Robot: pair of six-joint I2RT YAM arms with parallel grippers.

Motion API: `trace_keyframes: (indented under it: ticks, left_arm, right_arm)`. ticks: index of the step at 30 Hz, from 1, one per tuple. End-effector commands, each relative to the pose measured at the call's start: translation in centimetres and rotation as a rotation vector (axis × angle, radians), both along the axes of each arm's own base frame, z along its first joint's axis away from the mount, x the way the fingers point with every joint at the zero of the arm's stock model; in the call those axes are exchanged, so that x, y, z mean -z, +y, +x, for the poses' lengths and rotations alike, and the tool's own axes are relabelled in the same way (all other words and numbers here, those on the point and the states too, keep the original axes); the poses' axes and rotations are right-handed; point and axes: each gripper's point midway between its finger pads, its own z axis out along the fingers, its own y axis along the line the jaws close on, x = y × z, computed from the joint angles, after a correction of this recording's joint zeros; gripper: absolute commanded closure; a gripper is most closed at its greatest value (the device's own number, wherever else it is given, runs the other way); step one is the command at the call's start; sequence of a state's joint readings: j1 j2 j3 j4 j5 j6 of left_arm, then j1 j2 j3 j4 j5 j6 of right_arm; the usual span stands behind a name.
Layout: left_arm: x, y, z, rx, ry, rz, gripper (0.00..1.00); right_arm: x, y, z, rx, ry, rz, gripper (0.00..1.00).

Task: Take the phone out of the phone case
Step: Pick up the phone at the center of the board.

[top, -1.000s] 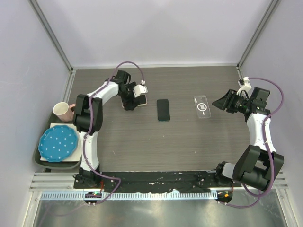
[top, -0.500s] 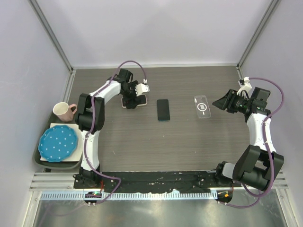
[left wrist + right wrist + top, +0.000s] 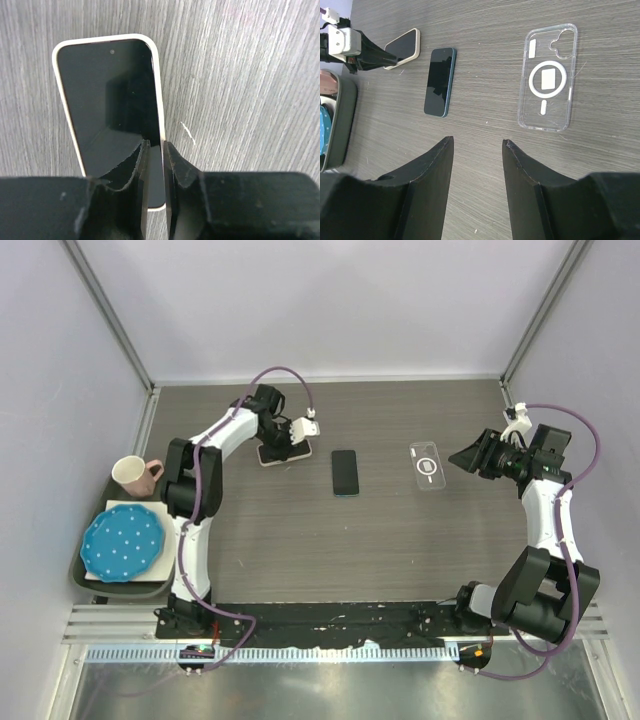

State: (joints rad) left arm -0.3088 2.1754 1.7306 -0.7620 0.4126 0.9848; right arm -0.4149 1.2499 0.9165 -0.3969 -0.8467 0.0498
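Nipping the right rim of the cream phone case with the left gripper, jaws almost closed on it. Peeling outward gently, minding the phone seated inside, upper centre of the wrist frame. Leaving the right gripper gaping wide, empty.

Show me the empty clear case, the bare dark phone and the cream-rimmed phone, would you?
clear case point(image 3: 548, 79), right wrist view, on its white ring's centre square.
bare dark phone point(image 3: 440, 82), right wrist view, mid-screen.
cream-rimmed phone point(image 3: 107, 102), left wrist view, mid-screen.
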Motion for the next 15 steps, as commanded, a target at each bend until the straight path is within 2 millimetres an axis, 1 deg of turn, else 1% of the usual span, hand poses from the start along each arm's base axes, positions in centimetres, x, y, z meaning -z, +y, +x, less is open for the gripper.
trace_keyframes:
  ticks: [1, 4, 6, 7, 8, 9, 10, 11, 12, 13, 15]
  left_arm:
    - [1.3, 0.6, -0.7, 0.001, 0.035, 0.011, 0.78]
    - [1.3, 0.7, -0.8, -0.002, 0.043, 0.013, 0.79]
    - [1.2, 0.7, -0.9, -0.001, 0.044, 0.015, 0.74]
    - [1.2, 0.7, -0.8, -0.005, 0.043, 0.016, 0.68]
    - [1.2, 0.8, -0.6, -0.013, 0.037, 0.019, 0.56]
    - [1.1, 0.8, -0.2, -0.018, 0.021, 0.018, 0.5]
    - [0.8, 1.0, 0.1, -0.03, 0.01, 0.014, 0.34]
    - [0.5, 1.1, 0.5, -0.047, 0.003, 0.003, 0.29]
    - [0.1, 1.0, 0.9, -0.054, -0.011, -0.013, 0.27]
    - [-0.6, 1.1, 1.3, -0.06, -0.02, -0.036, 0.2]
    - [-1.5, 0.9, 1.7, -0.071, -0.033, -0.081, 0.15]
  right_arm:
    - [-1.5, 0.0, 0.2, -0.015, -0.059, -0.015, 0.51]
    - [-1.5, 0.0, 0.2, -0.015, -0.059, -0.016, 0.51]
    - [-1.6, 0.0, 0.2, -0.017, -0.061, -0.015, 0.51]
    - [-1.6, 0.0, 0.2, -0.016, -0.063, -0.017, 0.51]
    - [-1.7, 0.0, 0.2, -0.016, -0.064, -0.016, 0.51]
    - [-1.6, 0.0, 0.1, -0.017, -0.062, -0.018, 0.51]
    - [-1.6, 0.1, 0.1, -0.018, -0.063, -0.016, 0.51]
    - [-1.6, 0.0, 0.2, -0.016, -0.064, -0.018, 0.51]
    - [-1.6, 0.0, 0.1, -0.016, -0.063, -0.017, 0.51]
    - [-1.6, 0.0, 0.2, -0.016, -0.063, -0.017, 0.51]
    - [-1.5, 0.0, 0.2, -0.017, -0.059, -0.014, 0.51]
